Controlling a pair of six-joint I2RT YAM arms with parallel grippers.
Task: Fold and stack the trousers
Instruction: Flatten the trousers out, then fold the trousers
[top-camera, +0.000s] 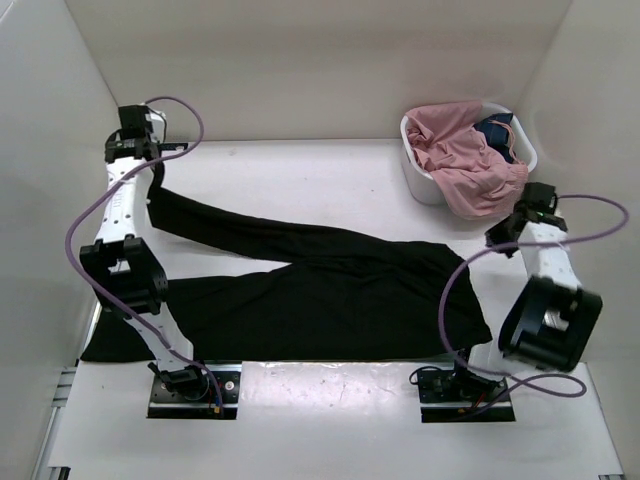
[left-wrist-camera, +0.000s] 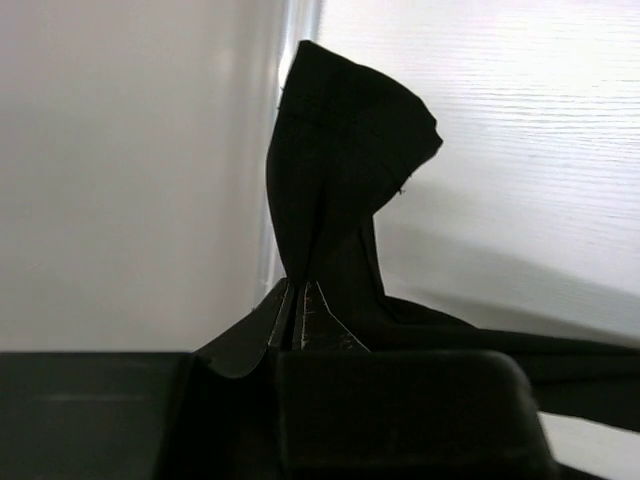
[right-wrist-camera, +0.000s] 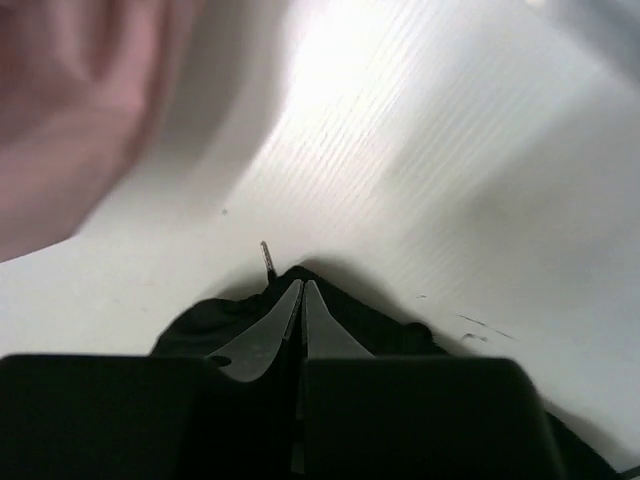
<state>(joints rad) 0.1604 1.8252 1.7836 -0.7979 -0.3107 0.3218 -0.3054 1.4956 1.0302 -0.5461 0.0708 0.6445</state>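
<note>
The black trousers lie spread across the white table, waist to the right and legs running left. The left gripper is clamped on the end of the far leg, holding it above the table at the far left. The right gripper is closed just off the waist edge, holding nothing, near the white basket that holds a pink garment.

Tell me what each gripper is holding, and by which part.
Only one holds the black trousers: the left gripper pinches the end of one leg, raised; the right gripper is shut on nothing near their wide right end.
</note>
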